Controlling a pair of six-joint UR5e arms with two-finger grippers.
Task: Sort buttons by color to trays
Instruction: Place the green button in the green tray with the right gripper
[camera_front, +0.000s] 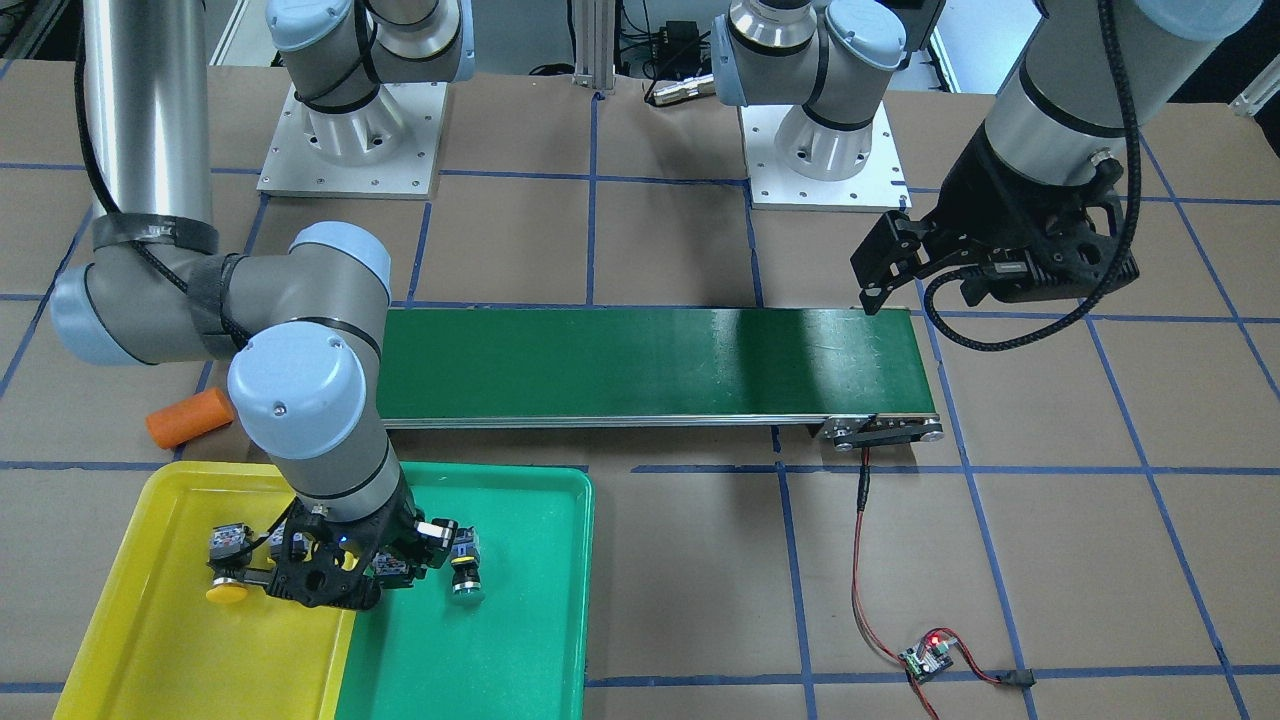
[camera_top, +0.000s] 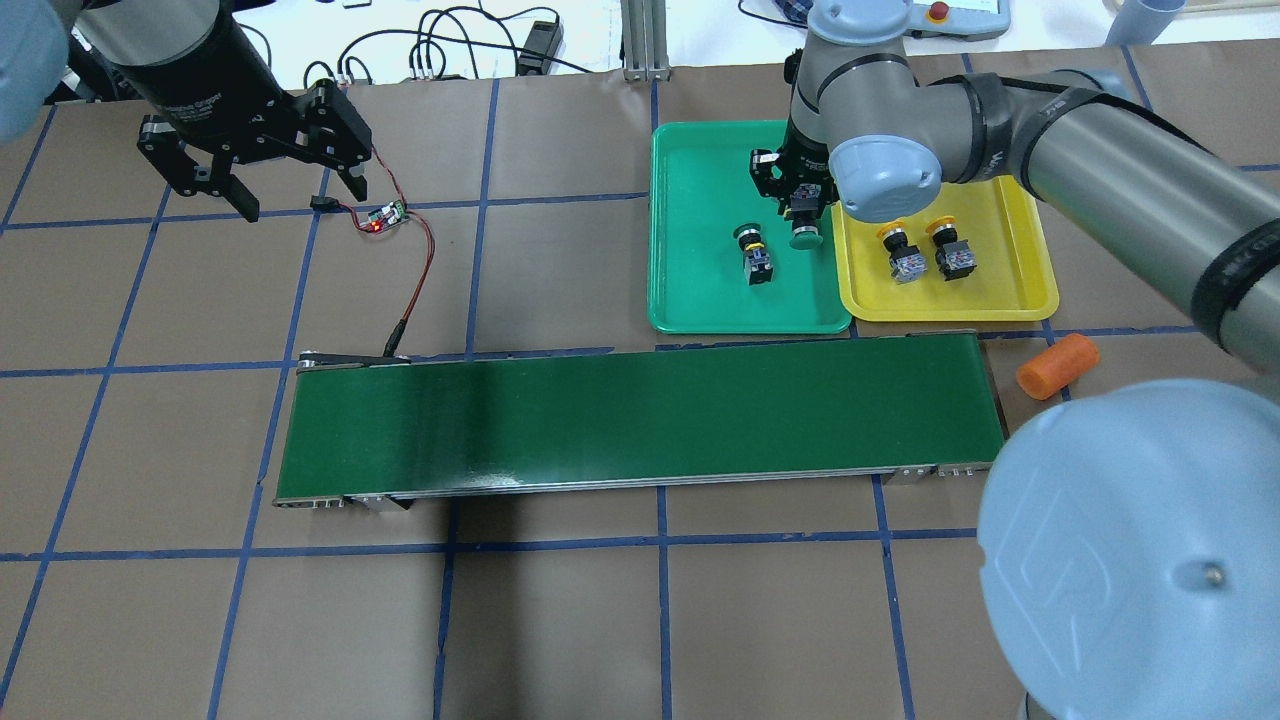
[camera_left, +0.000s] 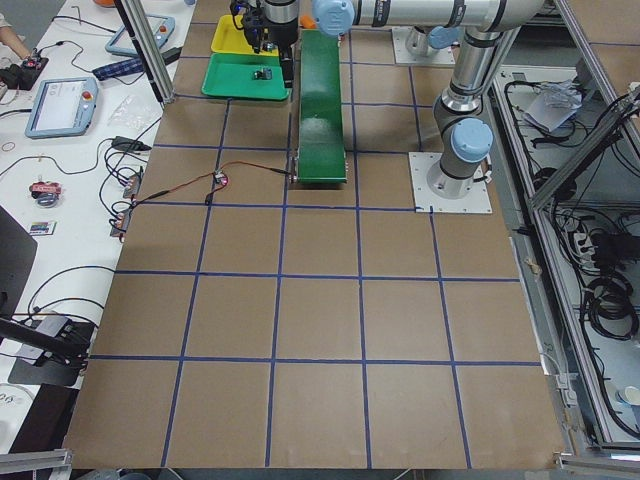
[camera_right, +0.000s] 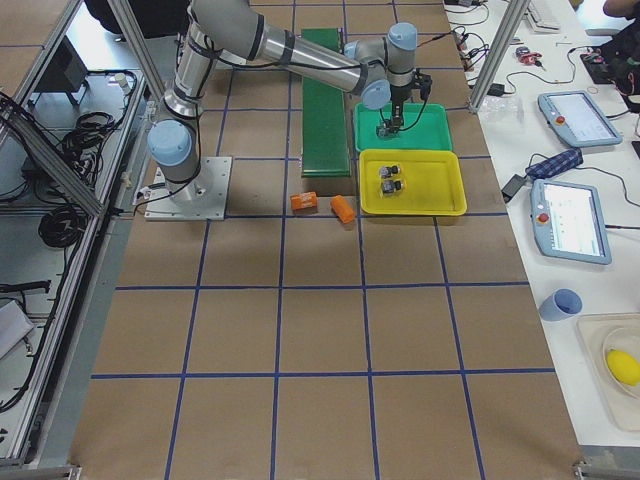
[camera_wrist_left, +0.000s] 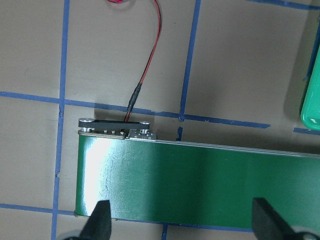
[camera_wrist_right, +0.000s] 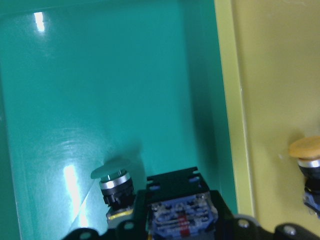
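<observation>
My right gripper (camera_top: 800, 205) hangs low over the green tray (camera_top: 700, 300), near its border with the yellow tray (camera_top: 1020, 290), shut on a green button (camera_top: 806, 237). In the right wrist view that button's blocky body (camera_wrist_right: 182, 212) sits between the jaws. A second green button (camera_top: 752, 255) lies free in the green tray just beside it. Two yellow buttons (camera_top: 900, 255) (camera_top: 950, 250) lie side by side in the yellow tray. My left gripper (camera_top: 300, 200) is open and empty, up in the air above the far end of the conveyor.
A long dark-green conveyor belt (camera_top: 640, 425) runs across the middle of the table. An orange cylinder (camera_top: 1057, 365) lies beside its end near the yellow tray, and a second one (camera_right: 305, 200) lies close by. A small lit circuit board (camera_top: 385, 217) with a red wire lies in front of the conveyor's far end.
</observation>
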